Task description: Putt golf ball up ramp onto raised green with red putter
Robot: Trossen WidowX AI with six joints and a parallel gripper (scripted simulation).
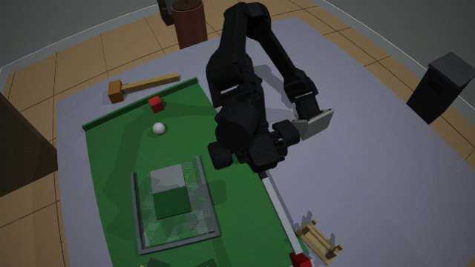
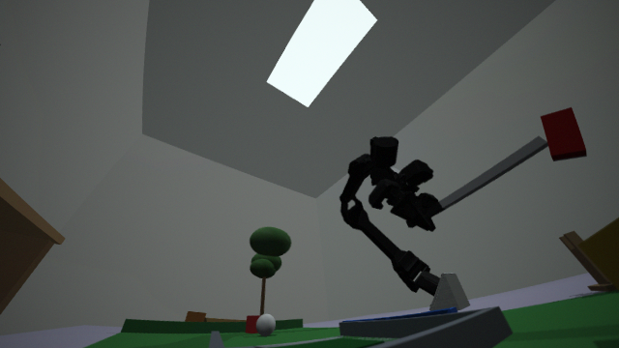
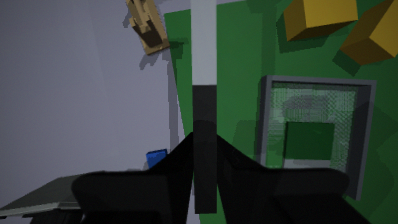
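Wrist view: pincer (image 3: pixel 202 136) (image 1: pixel 263 171) (image 2: pixel 431 223), black, two-fingered, closed on the dark grip of the red putter (image 3: pixel 204 47) (image 1: pixel 280 213) (image 2: pixel 493 173). Putter: pale shaft, red block head, raised above the counter (image 1: pixel 371 178) and tilted head-upward in the exterior view. Wooden cradle (image 1: pixel 320 242) (image 3: pixel 148 27): on the counter, near the putter's head as seen from the top, unoccupied by the putter. Golf ball (image 1: pixel 159 128) (image 2: pixel 266 325): white, one, on the green mat (image 1: pixel 185 137) (image 2: pixel 556 319) (image 3: pixel 235 55), apart from the pincer. Red cube (image 1: pixel 156 104) (image 2: pixel 252 324): near the ball, beside the mat's dark green end rail (image 1: pixel 141 103) (image 2: pixel 164 326). Ramp (image 1: pixel 168 179) (image 3: pixel 307 163): grey slope meeting a raised green (image 1: pixel 172 202) (image 3: pixel 310 141), grey border on three sides. Mallet (image 1: pixel 116 91) (image 2: pixel 195 316): wooden, lying beyond the end rail. Yellow blocks (image 3: pixel 322 19): two, on the mat.
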